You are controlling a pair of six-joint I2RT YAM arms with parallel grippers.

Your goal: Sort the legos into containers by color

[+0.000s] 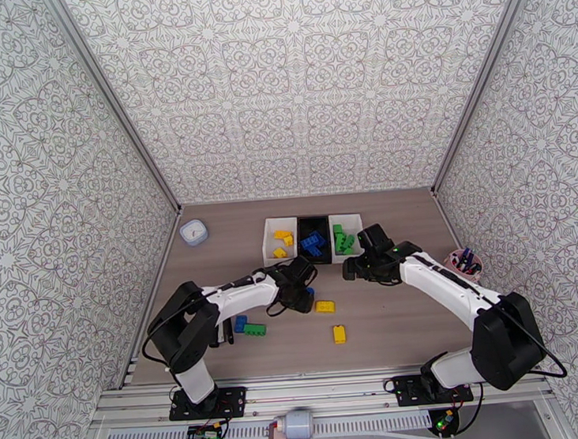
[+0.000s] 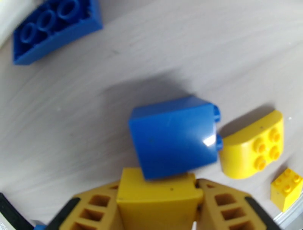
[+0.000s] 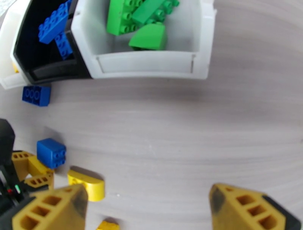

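Short of the black bin (image 1: 311, 224), the left gripper (image 2: 161, 189) had half-shut jaws at the blue brick (image 2: 174, 140), perhaps not gripping it, so it might slip; the right gripper (image 3: 147, 204) gaped empty.

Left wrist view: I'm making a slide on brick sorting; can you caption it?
Left gripper close to a blue lego, a rounded yellow lego beside it on the table.

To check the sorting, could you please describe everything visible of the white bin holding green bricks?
The white bin is an open-topped rectangular box, seemingly plastic, with a framed panel on its near wall. It stands upright on the table, rightmost of three, its side against the black bin. Inside lie several green bricks.
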